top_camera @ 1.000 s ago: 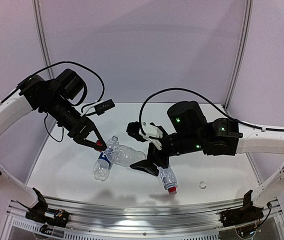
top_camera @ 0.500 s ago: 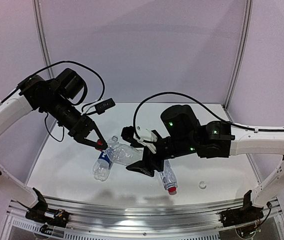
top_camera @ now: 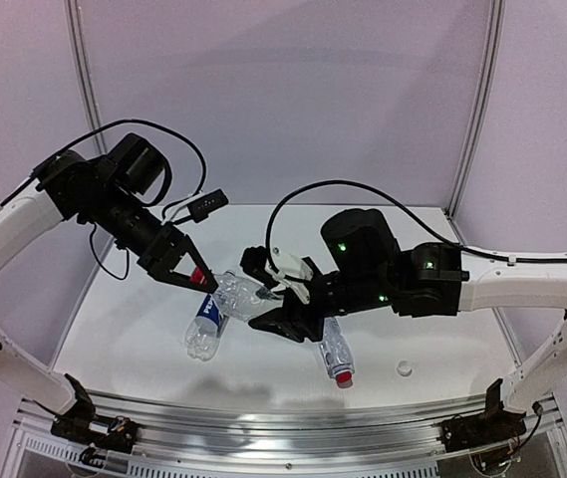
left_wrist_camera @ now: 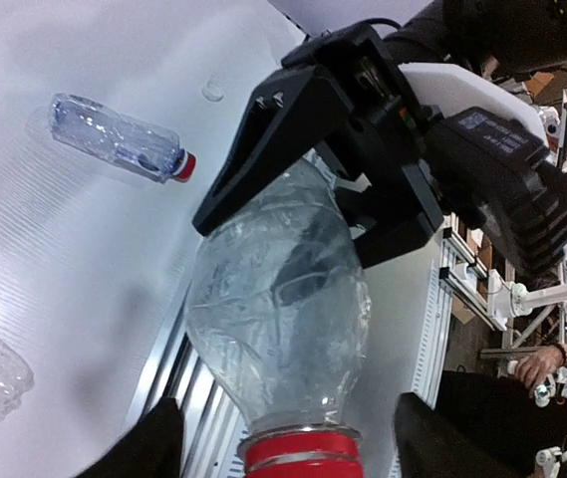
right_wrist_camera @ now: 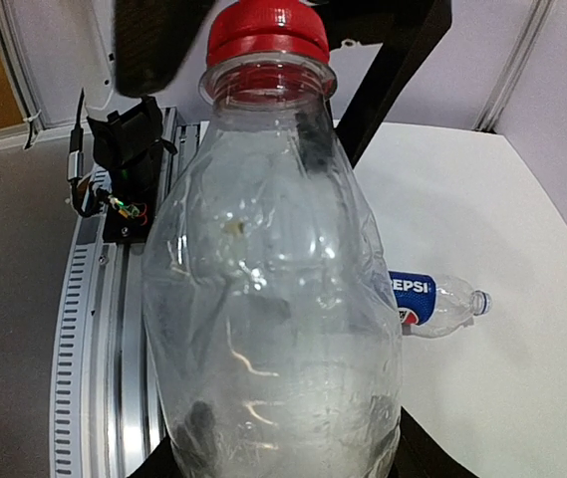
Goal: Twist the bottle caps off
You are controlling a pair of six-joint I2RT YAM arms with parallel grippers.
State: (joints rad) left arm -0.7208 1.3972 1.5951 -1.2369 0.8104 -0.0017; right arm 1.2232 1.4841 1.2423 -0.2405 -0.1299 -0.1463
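A clear ribbed bottle [top_camera: 241, 296] hangs above the table, and my right gripper [top_camera: 275, 317] is shut on its body [right_wrist_camera: 273, 299]. Its red cap [top_camera: 197, 276] points at my left gripper [top_camera: 191, 276]. That gripper is open, and its fingers [left_wrist_camera: 153, 443] stand either side of the cap [left_wrist_camera: 301, 453] with gaps. A Pepsi bottle [top_camera: 203, 329] lies on the table below them. A second ribbed bottle [top_camera: 335, 356] with a red cap [top_camera: 343, 378] lies near the front. A whitish cap [top_camera: 404, 368] lies loose on the table.
The white table [top_camera: 134, 329] ends in a metal rail [top_camera: 263, 423] at the near edge. Pale walls and frame posts [top_camera: 82, 80] stand around it. A black wrist camera sits on the left arm.
My left gripper is still open around the red cap. My right gripper has moved left and closed on the bottle's body.
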